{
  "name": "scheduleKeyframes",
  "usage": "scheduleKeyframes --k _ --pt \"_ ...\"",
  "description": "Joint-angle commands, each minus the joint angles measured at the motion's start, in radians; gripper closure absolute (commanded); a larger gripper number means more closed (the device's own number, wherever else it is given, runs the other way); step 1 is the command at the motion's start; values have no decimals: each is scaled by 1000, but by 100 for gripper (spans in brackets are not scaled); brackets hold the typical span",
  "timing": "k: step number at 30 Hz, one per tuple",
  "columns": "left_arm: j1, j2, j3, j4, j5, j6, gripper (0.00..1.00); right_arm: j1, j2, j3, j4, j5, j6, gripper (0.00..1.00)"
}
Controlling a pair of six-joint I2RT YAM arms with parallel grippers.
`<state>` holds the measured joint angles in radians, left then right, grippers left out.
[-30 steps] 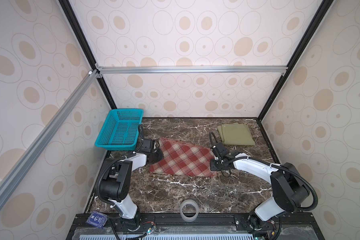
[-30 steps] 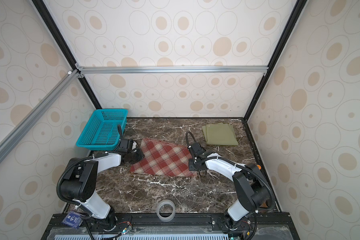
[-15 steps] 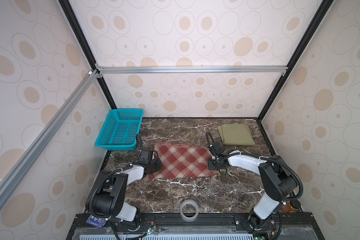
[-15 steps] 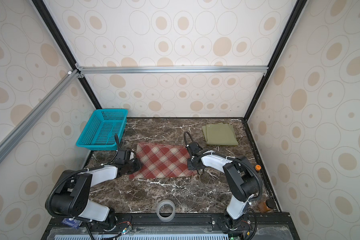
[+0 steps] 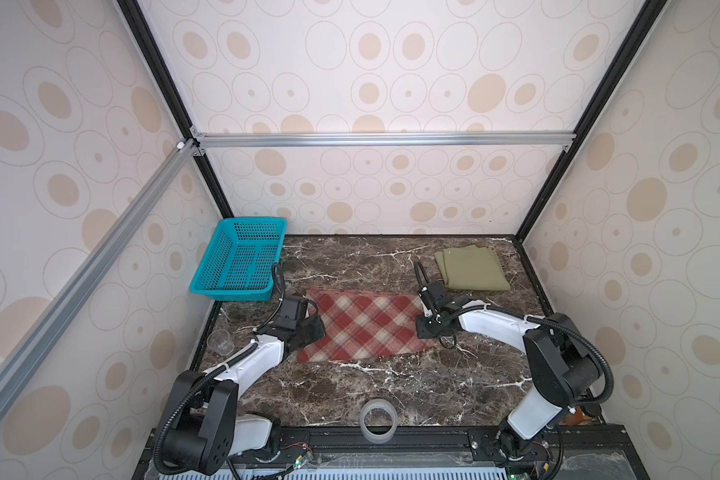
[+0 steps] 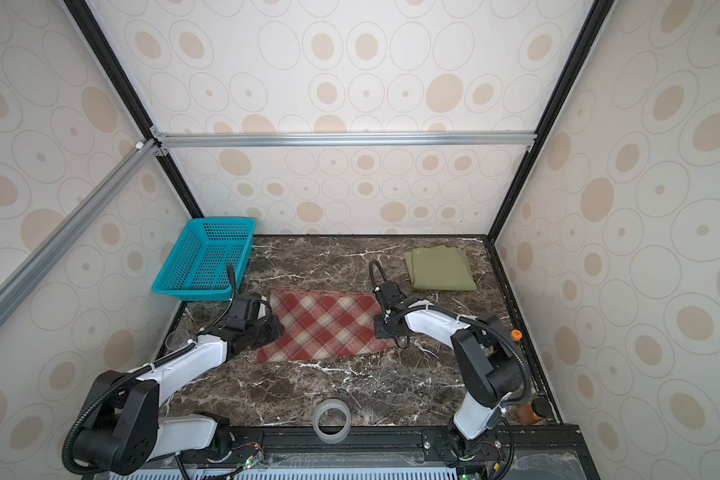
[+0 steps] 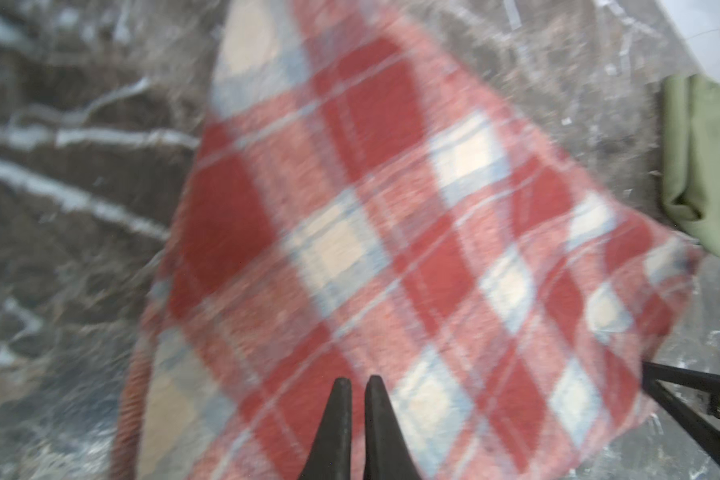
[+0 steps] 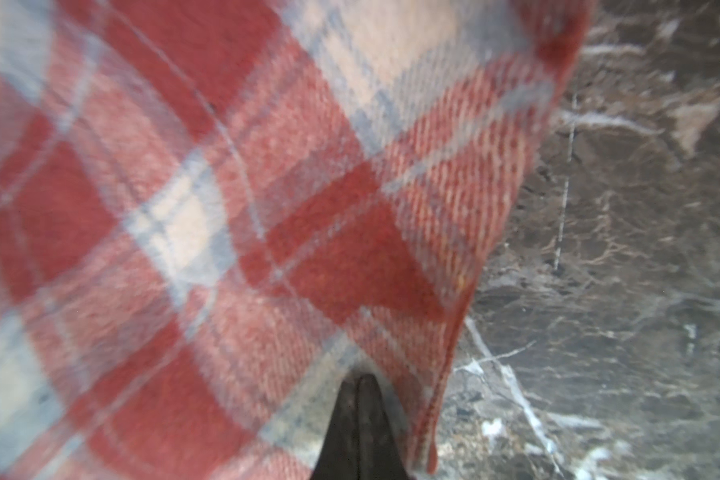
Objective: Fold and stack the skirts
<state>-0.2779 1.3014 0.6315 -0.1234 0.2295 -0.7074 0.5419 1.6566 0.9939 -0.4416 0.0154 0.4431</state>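
The red-and-cream plaid skirt (image 5: 366,324) (image 6: 325,324) lies spread in the middle of the dark marble table. My left gripper (image 5: 320,329) (image 7: 357,380) is at its left edge, shut over the cloth but holding nothing, with only a thin slit between the fingers. At the skirt's right edge my right gripper (image 5: 420,330) (image 8: 360,378) is pinched tight on the woolly fabric (image 8: 225,208), which rises from the fingertips. The olive-green skirt (image 5: 470,268) (image 6: 439,268) lies folded at the back right, apart from both grippers, and its edge shows in the left wrist view (image 7: 699,166).
A teal mesh basket (image 5: 242,259) leans at the back left, close behind my left arm. A roll of clear tape (image 5: 377,419) sits at the front edge. A clear cup (image 5: 219,340) stands by the left wall, and a brown jar (image 6: 531,411) is at the front right corner.
The left end of the plaid skirt has shifted toward the front, and the skirt's slanted back edge now runs straight across. The right gripper has barely moved.
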Motion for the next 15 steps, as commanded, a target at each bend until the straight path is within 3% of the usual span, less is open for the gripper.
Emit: scheduleKeyframes --k 1,10,15 --pt "-52 27 109 -48 -36 29 90 -4 -59 11 -38 -10 -26 96" --pt "-222 246 382 -60 -64 45 89 -83 -151 -26 5 -73 -34 93" --pt "-297 412 560 -65 -62 64 90 -188 -204 -91 40 -170 -40 84"
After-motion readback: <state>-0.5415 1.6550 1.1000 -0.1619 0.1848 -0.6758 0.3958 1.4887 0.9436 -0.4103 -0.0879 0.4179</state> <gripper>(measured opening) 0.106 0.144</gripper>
